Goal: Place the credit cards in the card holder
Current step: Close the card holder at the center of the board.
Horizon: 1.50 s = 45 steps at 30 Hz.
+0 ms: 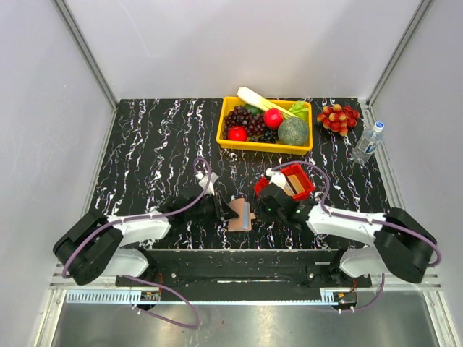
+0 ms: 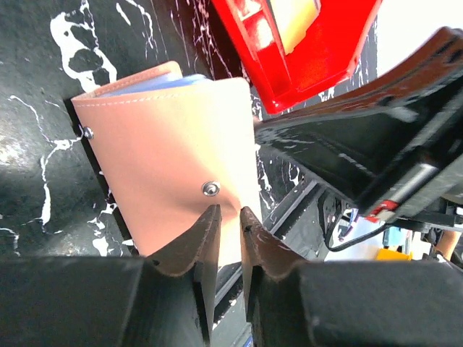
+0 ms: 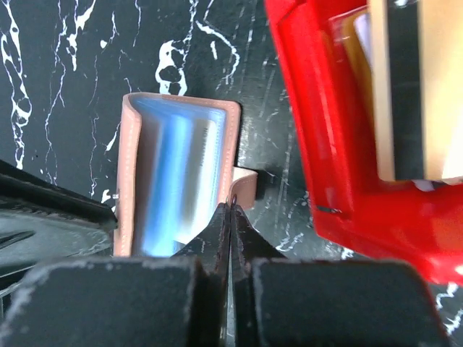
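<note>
The salmon-pink card holder [image 1: 241,215] stands partly open on the black marble table between my two grippers. In the left wrist view its outer cover [image 2: 159,166] with the metal snap faces me. My left gripper [image 2: 230,215] is opening at its near edge. In the right wrist view the card holder [image 3: 181,173] shows its pale blue lining. My right gripper [image 3: 230,208] is pinched shut on its right flap. The credit cards [image 1: 295,181], tan with a dark stripe [image 3: 416,87], lie in the red tray [image 1: 309,189], right of the card holder.
A yellow basket [image 1: 226,130] of fruit and vegetables stands at the back centre. A bunch of red grapes [image 1: 338,117] and a water bottle [image 1: 368,142] are at the back right. The red tray's wall [image 3: 318,144] is close beside my right fingers.
</note>
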Motion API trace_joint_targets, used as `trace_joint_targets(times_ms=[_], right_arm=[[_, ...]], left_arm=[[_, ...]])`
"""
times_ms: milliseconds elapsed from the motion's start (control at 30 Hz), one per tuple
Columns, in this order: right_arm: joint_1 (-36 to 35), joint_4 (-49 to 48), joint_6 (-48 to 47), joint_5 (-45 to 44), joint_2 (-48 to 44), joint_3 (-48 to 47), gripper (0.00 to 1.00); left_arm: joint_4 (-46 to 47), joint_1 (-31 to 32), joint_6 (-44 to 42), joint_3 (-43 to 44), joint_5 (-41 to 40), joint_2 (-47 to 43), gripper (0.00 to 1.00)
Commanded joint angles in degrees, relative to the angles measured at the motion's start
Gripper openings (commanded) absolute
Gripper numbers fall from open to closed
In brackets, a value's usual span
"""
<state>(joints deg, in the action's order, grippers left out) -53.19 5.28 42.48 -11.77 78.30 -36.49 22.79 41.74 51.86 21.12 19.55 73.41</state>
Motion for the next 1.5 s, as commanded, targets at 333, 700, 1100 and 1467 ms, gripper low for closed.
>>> trace_joint_targets(times_ms=[333, 700, 1100, 1467], right_arm=[[0.5, -3.3, -0.5, -1.5, -4.2, 1.2, 0.0], [0.5, -3.4, -2.0, 1.2, -2.7, 0.4, 0.0], [2.0, -3.5, -2.2, 6.1, 3.3, -2.0, 0.12], [3.4, -3.4, -1.1, 5.3, 0.8, -0.9, 0.2]], left_arm=[[4.5, 3.6, 1.7, 5.1, -3.2, 11.4, 0.2], [2.7, 6.3, 2.6, 6.6, -6.9, 16.6, 0.17], [4.2, 6.6, 3.2, 5.3, -8.0, 16.1, 0.13], [5.6, 6.5, 3.5, 4.4, -7.8, 15.9, 0.11]])
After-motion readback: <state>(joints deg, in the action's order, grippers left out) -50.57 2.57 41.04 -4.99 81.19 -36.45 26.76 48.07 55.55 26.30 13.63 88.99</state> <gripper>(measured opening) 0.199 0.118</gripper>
